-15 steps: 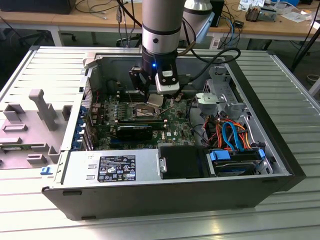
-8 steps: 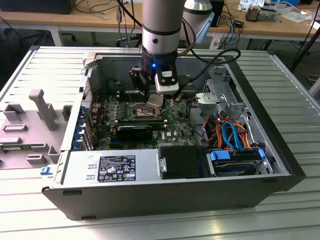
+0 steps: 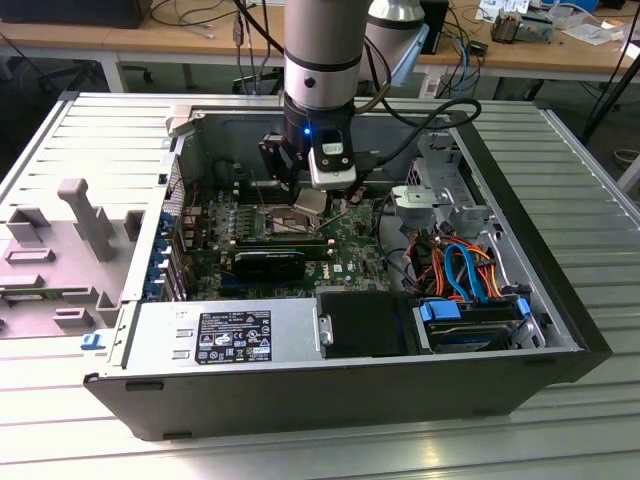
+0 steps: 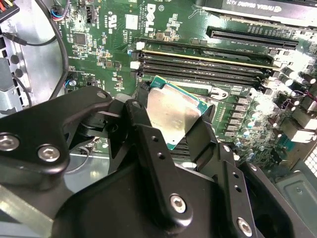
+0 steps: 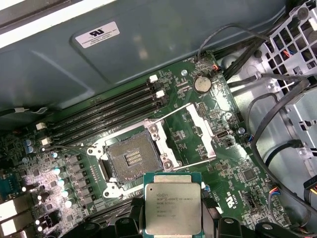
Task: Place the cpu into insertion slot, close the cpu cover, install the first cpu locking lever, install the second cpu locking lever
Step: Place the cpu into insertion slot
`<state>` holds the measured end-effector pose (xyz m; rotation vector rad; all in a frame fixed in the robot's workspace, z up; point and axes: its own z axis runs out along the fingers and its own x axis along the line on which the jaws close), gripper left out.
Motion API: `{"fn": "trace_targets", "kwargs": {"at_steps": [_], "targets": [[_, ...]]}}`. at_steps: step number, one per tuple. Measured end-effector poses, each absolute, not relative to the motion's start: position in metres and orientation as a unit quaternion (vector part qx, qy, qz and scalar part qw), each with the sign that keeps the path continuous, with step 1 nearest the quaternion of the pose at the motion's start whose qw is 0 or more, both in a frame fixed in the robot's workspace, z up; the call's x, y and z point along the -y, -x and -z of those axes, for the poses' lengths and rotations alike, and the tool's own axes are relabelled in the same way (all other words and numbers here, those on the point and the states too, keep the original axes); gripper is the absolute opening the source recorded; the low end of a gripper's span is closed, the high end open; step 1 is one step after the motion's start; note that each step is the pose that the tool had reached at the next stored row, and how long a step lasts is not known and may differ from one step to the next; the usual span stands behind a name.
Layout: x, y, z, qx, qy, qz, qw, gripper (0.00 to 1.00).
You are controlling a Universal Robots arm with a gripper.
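- You had the open computer case [image 3: 350, 400] lying on a slatted metal table [image 3: 100, 440].
- Your grey power supply [image 3: 225, 335] sat along the case's near wall.
- A long black card [image 3: 268, 263] stood on the green board [image 3: 352, 258], near the memory slots [image 5: 99, 119].
- You could see a coin battery [image 5: 201, 84] on that board.
- Orange and blue cables [image 3: 465, 270] bunched toward the exterior view's right.

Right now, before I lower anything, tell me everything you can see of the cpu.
The cpu is a flat square chip: a dull silver-grey metal top with faint print, on a thin green edge. The tool is shut on it, a black finger on each of two opposite sides, holding it above the green board. In the first wrist view it is apart from the insertion slot, which lies open and empty.
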<state>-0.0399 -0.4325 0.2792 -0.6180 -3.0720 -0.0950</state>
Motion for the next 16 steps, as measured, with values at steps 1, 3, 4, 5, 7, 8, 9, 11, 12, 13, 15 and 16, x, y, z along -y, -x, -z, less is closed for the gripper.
{"fn": "trace_targets", "kwargs": {"at_steps": [1, 3, 4, 5, 7, 8, 9, 11, 12, 13, 15, 16], "targets": [[0.4325, 0.0399, -0.2790, 0.980, 0.199, 0.030, 0.003, 0.55], [0.4325, 0.0400, -0.2789, 0.979, 0.201, 0.030, 0.003, 0.55], [0.4325, 0.0400, -0.2788, 0.979, 0.202, 0.030, 0.003, 0.55], [0.4325, 0.0399, -0.2787, 0.979, 0.202, 0.030, 0.003, 0.55], [0.4325, 0.0400, -0.2785, 0.978, 0.206, 0.030, 0.003, 0.55], [0.4325, 0.0399, -0.2784, 0.978, 0.207, 0.030, 0.003, 0.55], [0.4325, 0.0399, -0.2782, 0.977, 0.209, 0.030, 0.003, 0.55], [0.4325, 0.0400, -0.2781, 0.977, 0.210, 0.030, 0.003, 0.55], [0.4325, 0.0399, -0.2780, 0.977, 0.212, 0.030, 0.003, 0.55], [0.4325, 0.0399, -0.2779, 0.977, 0.213, 0.030, 0.003, 0.55], [0.4325, 0.0399, -0.2778, 0.976, 0.215, 0.030, 0.003, 0.55], [0.4325, 0.0399, -0.2778, 0.976, 0.216, 0.030, 0.003, 0.55]]}}
